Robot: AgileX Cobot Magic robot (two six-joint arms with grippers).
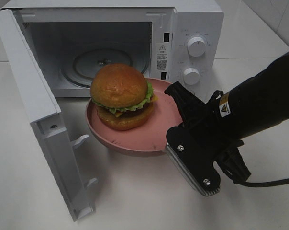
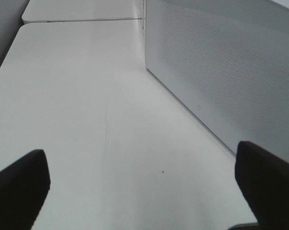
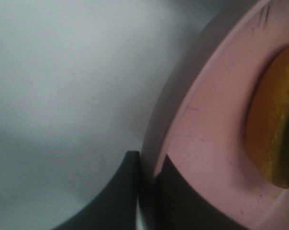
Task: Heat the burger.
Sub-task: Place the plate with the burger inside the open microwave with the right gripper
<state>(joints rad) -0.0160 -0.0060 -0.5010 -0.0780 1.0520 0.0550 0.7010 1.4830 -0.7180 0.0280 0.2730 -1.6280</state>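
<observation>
The burger (image 1: 121, 93), with glossy orange-brown buns, green lettuce and yellow cheese, stands on a round pink plate (image 1: 135, 139) just in front of the open microwave (image 1: 197, 28). My right gripper (image 1: 175, 93) is shut on the plate's right rim and holds it above the table. In the right wrist view the gripper (image 3: 147, 191) pinches the pink plate rim (image 3: 206, 134), with the burger (image 3: 273, 129) at the edge. My left gripper (image 2: 144, 191) is open over bare table, beside the microwave's perforated side wall (image 2: 221, 72). It does not show in the high view.
The microwave door (image 1: 34, 105) hangs open to the left and reaches toward the table's front. A glass turntable (image 1: 101, 62) lies inside the cavity. Two white knobs (image 1: 196, 45) sit on the right panel. The white table (image 1: 135, 201) runs in front.
</observation>
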